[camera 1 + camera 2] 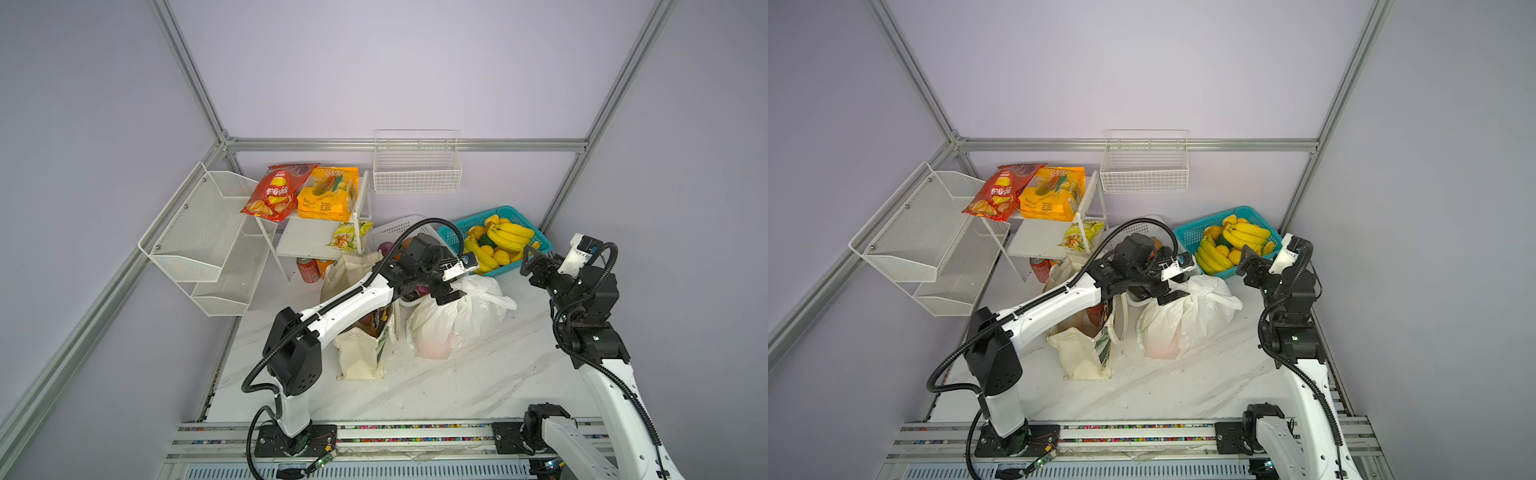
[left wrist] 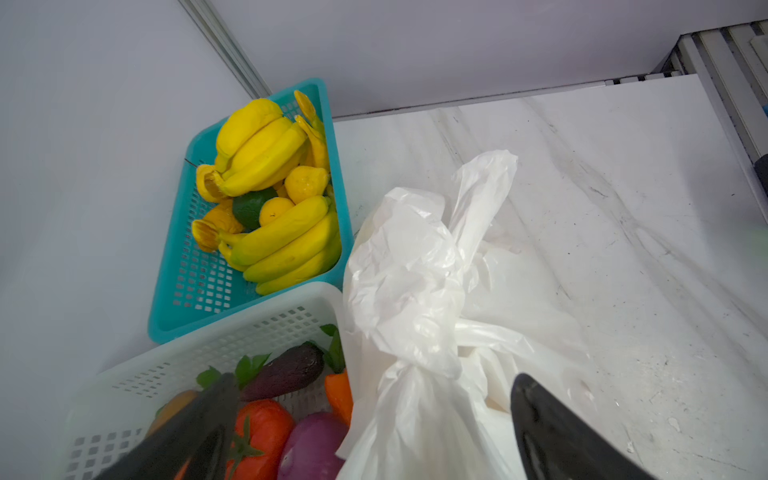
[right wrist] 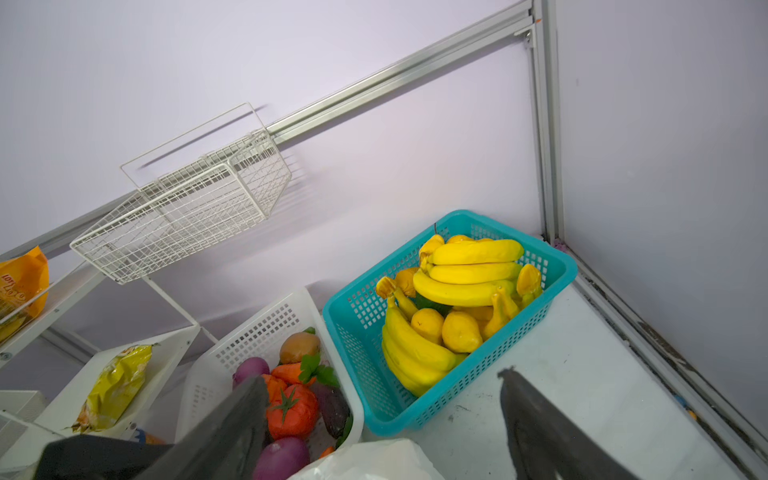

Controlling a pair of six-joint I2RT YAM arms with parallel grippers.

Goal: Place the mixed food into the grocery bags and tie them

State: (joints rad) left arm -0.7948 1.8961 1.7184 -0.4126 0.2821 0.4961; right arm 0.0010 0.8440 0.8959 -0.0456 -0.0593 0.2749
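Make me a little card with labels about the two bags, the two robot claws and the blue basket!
plastic bag: on the table, top knotted
canvas tote: upright, top open
left gripper: open, jaws either side of the bag's knot
right gripper: open, empty, beside the teal basket
teal basket contents: bananas and other yellow fruit

We find bananas [image 1: 509,237] heaped in a teal basket [image 1: 521,218]; a wire basket [image 1: 417,174] hangs at its ten o'clock, a red crisp packet [image 1: 276,193] lies farther off at nine.
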